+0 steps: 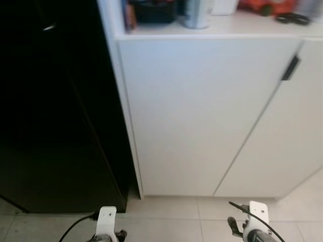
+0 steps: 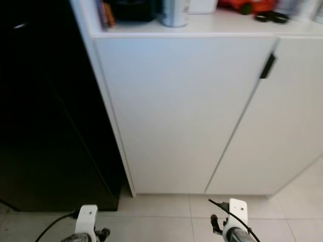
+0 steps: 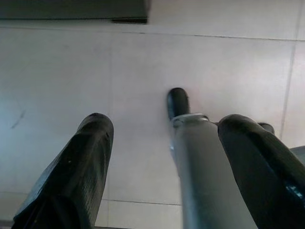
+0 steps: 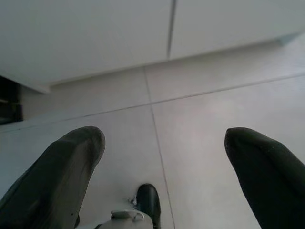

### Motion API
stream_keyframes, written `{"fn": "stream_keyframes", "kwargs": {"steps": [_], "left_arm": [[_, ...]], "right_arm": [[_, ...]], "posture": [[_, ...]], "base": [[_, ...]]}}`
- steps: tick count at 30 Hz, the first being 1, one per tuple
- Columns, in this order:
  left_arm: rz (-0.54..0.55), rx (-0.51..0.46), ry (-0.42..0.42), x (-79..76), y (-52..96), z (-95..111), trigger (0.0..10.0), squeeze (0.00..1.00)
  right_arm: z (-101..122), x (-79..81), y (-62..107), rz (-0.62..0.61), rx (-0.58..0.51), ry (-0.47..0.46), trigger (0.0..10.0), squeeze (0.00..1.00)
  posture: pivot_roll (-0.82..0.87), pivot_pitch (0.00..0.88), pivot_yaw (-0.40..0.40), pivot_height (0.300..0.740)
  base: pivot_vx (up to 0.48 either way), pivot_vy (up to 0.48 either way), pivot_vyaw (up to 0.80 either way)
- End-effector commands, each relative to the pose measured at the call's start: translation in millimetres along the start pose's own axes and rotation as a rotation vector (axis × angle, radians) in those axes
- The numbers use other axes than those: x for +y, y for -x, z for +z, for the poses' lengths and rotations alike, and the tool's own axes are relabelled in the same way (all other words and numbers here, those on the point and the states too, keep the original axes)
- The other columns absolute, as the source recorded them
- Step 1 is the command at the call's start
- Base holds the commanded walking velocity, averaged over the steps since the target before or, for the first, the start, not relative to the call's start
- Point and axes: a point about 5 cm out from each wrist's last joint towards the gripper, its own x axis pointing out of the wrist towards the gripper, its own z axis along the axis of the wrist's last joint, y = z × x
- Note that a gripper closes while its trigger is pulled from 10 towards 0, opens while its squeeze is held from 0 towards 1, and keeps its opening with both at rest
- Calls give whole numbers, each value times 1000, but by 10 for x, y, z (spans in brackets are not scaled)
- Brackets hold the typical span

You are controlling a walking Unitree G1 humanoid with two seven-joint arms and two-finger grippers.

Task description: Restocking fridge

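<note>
The black fridge (image 1: 55, 111) stands closed at the left, directly beside the white cabinet (image 1: 202, 116). Left claw (image 3: 162, 143) hangs low over the tiled floor (image 4: 214, 114), fingers spread and released. Right claw (image 4: 164, 157) is likewise released, holding nothing. Blurred items sit on the far surface (image 1: 227, 27).

Both arms hang low. The left hand (image 3: 159, 157) points downward, fingers spread apart. The right hand (image 4: 164, 167) likewise, fingers wide.

Head cameras look down at a white cabinet (image 1: 202, 116); wrist cameras face the tiled floor (image 4: 214, 119) all views share.
</note>
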Motion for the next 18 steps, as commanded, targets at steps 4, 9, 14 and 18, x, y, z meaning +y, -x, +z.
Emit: {"fn": "stream_keyframes", "kwargs": {"steps": [4,9,14,18], "left_arm": [[-14,14,8,-35,-1,-14,10000,0],[-14,13,11,-36,-2,-7,10000,0],[-12,12,15,-37,-2,0,10000,0],[-11,12,17,-39,-2,3,10000,0]], "right_arm": [[-44,-51,12,-19,12,-28,10000,0],[-34,-48,10,-15,12,-23,10000,0],[-30,-47,9,-13,16,-25,10000,0],[-34,-51,9,-11,32,-8,10000,0]], "posture": [[-181,0,36,740],[-176,0,34,740],[-172,0,34,740],[-168,0,34,740]], "base": [[0,190,0],[0,324,0],[0,338,0],[0,343,0]]}}
